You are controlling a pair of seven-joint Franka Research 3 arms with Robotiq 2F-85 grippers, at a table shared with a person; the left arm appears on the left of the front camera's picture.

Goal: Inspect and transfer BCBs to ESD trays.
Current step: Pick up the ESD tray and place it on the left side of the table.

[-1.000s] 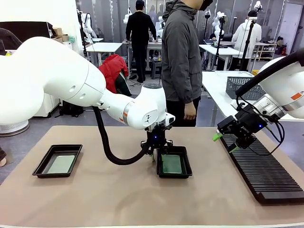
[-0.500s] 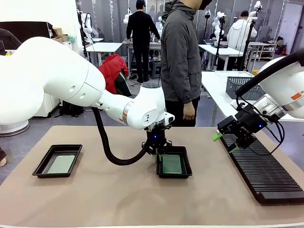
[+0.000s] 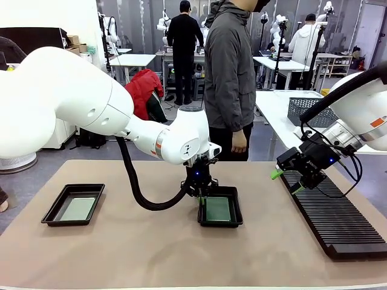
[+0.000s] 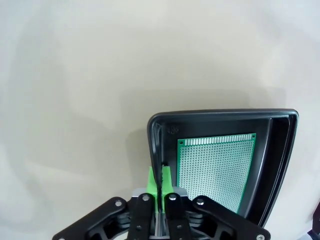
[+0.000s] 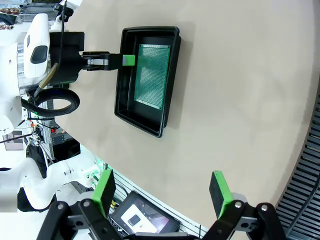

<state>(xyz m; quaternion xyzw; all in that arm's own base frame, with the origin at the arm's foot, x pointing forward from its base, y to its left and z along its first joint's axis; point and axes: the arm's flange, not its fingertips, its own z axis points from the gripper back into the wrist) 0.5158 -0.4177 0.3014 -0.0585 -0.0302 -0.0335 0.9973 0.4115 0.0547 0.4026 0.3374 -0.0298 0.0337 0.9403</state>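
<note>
A green perforated BCB (image 4: 216, 168) lies flat on the floor of the middle ESD tray (image 3: 237, 207), which sits near the centre of the surface (image 3: 157, 254). A second BCB (image 3: 78, 209) rests in the left ESD tray (image 3: 53, 211), well apart toward the left edge.

The left hand (image 4: 159, 176) is pinched on the middle tray's left wall, one green pad inside and one outside, closed down to a thin gap with the rim between them. The right hand (image 5: 162, 192) hangs wide and empty over the far end of the long black slotted rack (image 3: 338, 223) on the right.

The main risk, as I judge it, comes from that one-sided grip. If the tray is lifted or dragged by a single wall, it could tilt, and the loose board could slide toward the far-right rim or tip out. The flared, thin wall gives little purchase, so the tray may also slip from the pads and drop, jolting the board. A sideways pull could swing the tray about the pinch point instead of moving it straight. A person (image 3: 230, 72) stands just beyond the far edge, close to any wide sweep of the arm.
</note>
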